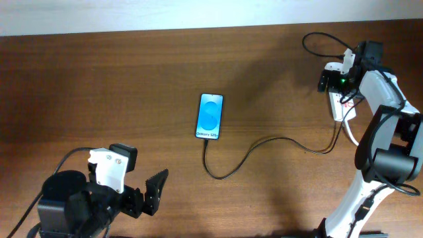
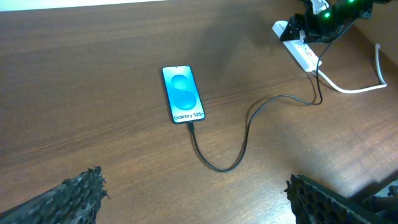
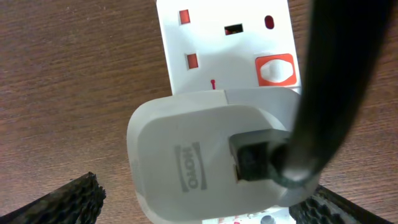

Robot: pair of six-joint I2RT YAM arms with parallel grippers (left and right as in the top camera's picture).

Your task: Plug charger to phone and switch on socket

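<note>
At the middle of the brown wooden table (image 1: 99, 86), streaked with fine grain: the phone (image 1: 210, 116), a slim glossy rectangle with black edges. Flat on its back, screen up, bright blue with a darker blue circle and dark lettering (readable as "Galaxy S25" from the left wrist view). Joined to its near short edge, the small black connector of the charger (image 2: 227, 169), a thin matte black cable looping in a soft S across the wood toward the far right corner. There, the socket (image 2: 300, 50), a long white plastic strip, smooth and square-edged, largely covered from overhead by the right arm's wrist. Trailing off it in a loose curve, a thick white cord (image 2: 354, 89).

Close up from the right wrist: red rectangular marks and a rounded orange-red rocker switch (image 3: 274, 70) on the strip's face. Seated on that face, a white rounded-square adapter (image 3: 186, 137) with an embossed logo and a black plug at its centre, a blurred thick black cable crossing in front.

Spread wide, the right gripper (image 3: 202, 208), its black ribbed fingers (image 3: 68, 202) either side of the adapter, clasping nothing visible; cannot tell whether touching it. High above the near left of the table, well apart from the phone, the left gripper (image 2: 196, 199), its serrated black fingers far apart and empty.
</note>
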